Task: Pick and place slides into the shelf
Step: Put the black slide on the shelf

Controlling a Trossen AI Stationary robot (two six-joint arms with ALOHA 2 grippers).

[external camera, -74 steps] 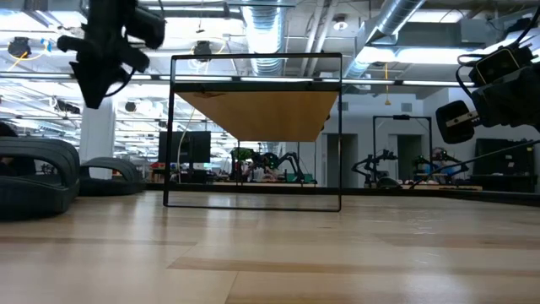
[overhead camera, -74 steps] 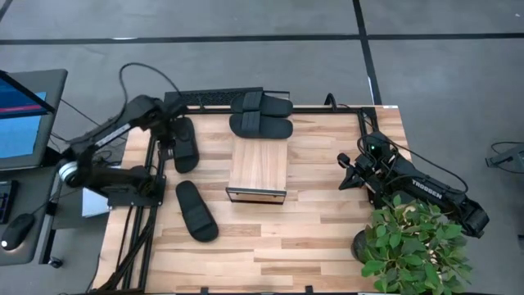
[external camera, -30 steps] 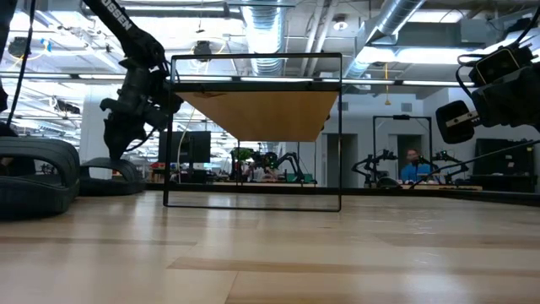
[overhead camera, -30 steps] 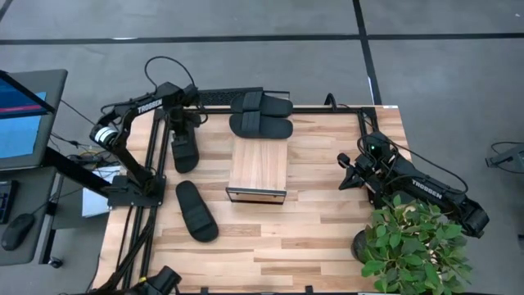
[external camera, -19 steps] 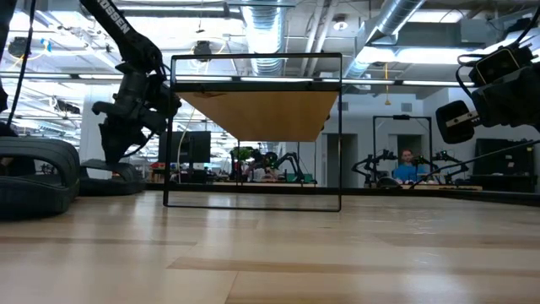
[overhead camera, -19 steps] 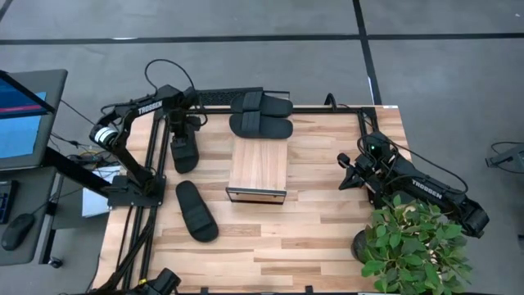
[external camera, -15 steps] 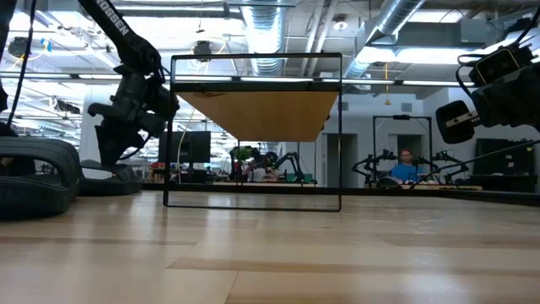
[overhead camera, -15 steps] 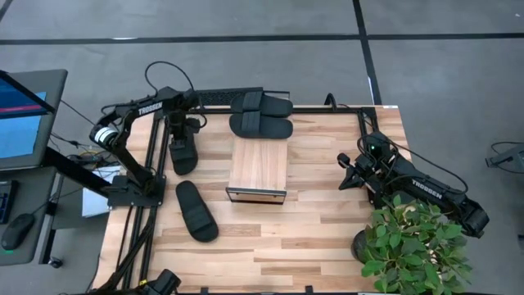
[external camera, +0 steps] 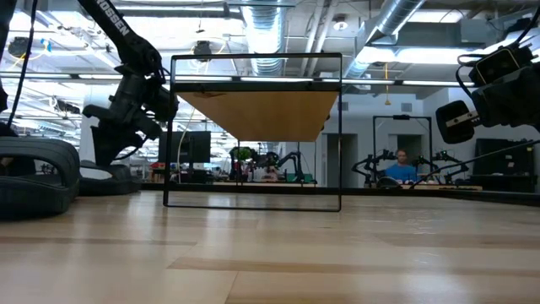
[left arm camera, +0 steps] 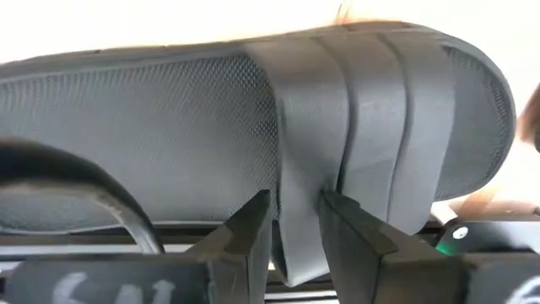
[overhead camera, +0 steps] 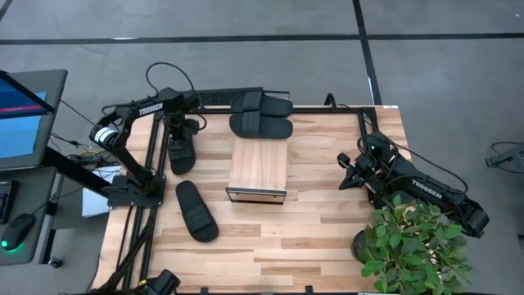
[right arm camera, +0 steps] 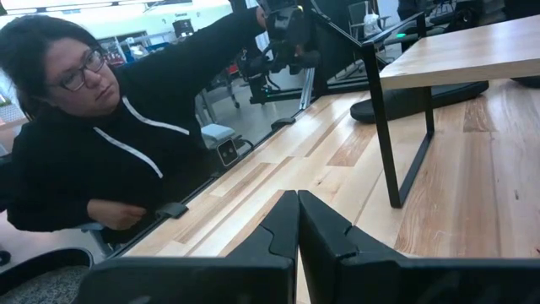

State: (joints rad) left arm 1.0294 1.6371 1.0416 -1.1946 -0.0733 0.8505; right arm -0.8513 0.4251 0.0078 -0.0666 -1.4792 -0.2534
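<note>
Several black slides lie in view: two side by side on top of the shelf, one at the table's near left (overhead camera: 196,211), and one at the far left (overhead camera: 182,153). My left gripper (overhead camera: 178,133) stands over the far-left one, part open around its strap. The shelf (overhead camera: 258,168) stands mid-table on its dark frame legs (external camera: 256,203). My right gripper (overhead camera: 347,170) waits shut and level at the table's right side, clear of everything. My left gripper has the ribbed strap (left arm camera: 297,221) of the far-left slide between its two part-open fingers (left arm camera: 251,230), at the strap's heel-side rib near where it joins the sole's side. The fingers come from above, pointing steeply down. The slide (external camera: 110,177) seems to lie on the table.
A potted plant (overhead camera: 413,246) stands at the near right corner. A monitor (overhead camera: 24,115) stands off the table's left side. A person in a black hoodie (right arm camera: 101,160) is at the table's near side. Bare wood lies in front of the shelf (overhead camera: 311,238).
My left gripper has sunk well down onto the far-left slide, shifted slightly and rolled its wrist. The gap between its fingers shows no change. My right arm has kept still.
</note>
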